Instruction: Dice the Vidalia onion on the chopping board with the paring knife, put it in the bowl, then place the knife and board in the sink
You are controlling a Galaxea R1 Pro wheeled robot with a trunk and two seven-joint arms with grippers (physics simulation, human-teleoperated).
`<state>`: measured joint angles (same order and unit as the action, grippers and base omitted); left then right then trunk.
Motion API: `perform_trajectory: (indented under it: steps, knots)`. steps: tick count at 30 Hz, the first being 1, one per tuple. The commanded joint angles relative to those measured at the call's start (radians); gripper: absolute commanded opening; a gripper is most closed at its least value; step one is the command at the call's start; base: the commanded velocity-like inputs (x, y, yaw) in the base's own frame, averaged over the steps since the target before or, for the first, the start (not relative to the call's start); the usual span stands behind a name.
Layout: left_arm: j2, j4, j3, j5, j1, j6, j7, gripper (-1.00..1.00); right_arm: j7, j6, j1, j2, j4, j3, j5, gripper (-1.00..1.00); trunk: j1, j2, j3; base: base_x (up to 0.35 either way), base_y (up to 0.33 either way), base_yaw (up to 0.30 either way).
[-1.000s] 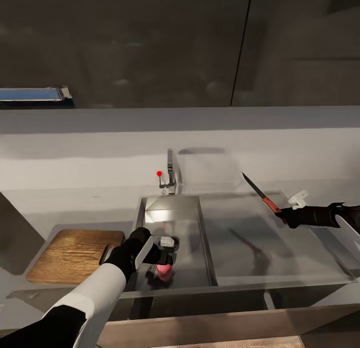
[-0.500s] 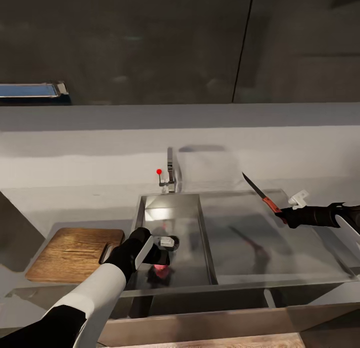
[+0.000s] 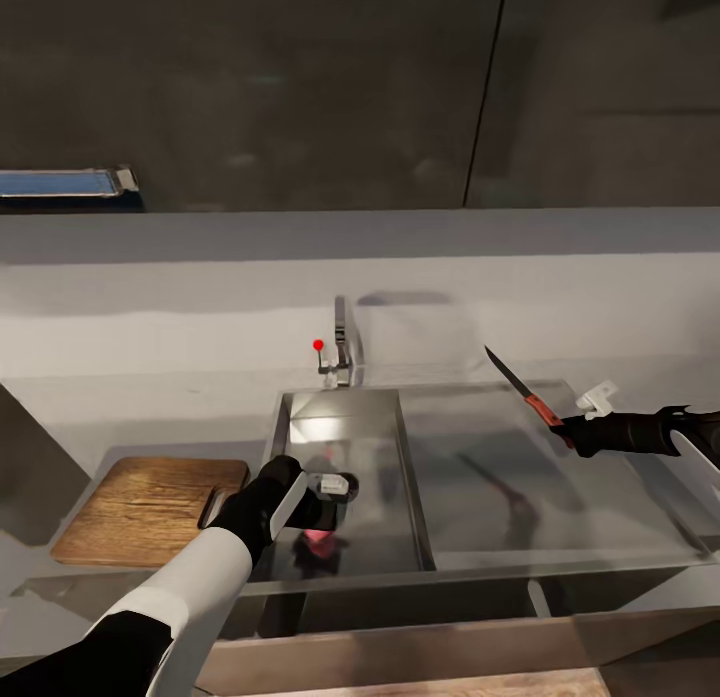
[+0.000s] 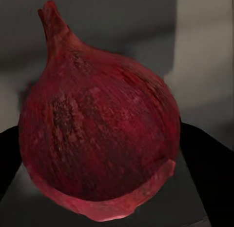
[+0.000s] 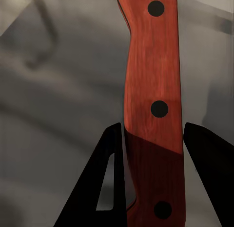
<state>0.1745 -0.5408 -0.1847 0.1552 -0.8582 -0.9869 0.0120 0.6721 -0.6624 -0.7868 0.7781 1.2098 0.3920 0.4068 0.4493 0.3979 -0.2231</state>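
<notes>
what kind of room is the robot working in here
Most likely a kitchen: a stainless-steel sink with a chrome tap is set into a grey countertop, and a wooden chopping board lies beside it under dark cabinets.

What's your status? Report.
Left gripper shut on onion, low in sink. Right gripper shut on paring knife, above drainboard. Chopping board bare.

Glossy dark cabinets [image 3: 300, 87] hang above a pale grey backsplash [image 3: 200, 297]; perhaps a window [image 3: 60, 184] at left.
</notes>
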Motion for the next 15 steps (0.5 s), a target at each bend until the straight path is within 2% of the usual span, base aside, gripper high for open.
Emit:
perform_trajectory:
  steps: [1,11,15]
  knots:
    - [0.0,-0.001,-0.001,-0.001,-0.001,-0.004,0.002,-1.0,-0.002,-0.006,-0.002,0.001,0.0,0.002,0.007,-1.0,0.001,0.002,-0.001,0.0,0.0,0.0]
    - [0.0,-0.013,-0.002,-0.001,-0.001,-0.002,0.003,-1.0,-0.002,-0.006,-0.002,0.001,0.001,0.002,0.007,-1.0,0.001,0.002,0.015,0.0,0.0,0.0]
    - [0.0,-0.067,-0.004,-0.001,0.0,-0.002,0.003,-1.0,-0.002,-0.007,-0.002,0.001,0.0,0.002,0.006,-1.0,0.001,0.002,0.021,0.0,0.0,0.0]
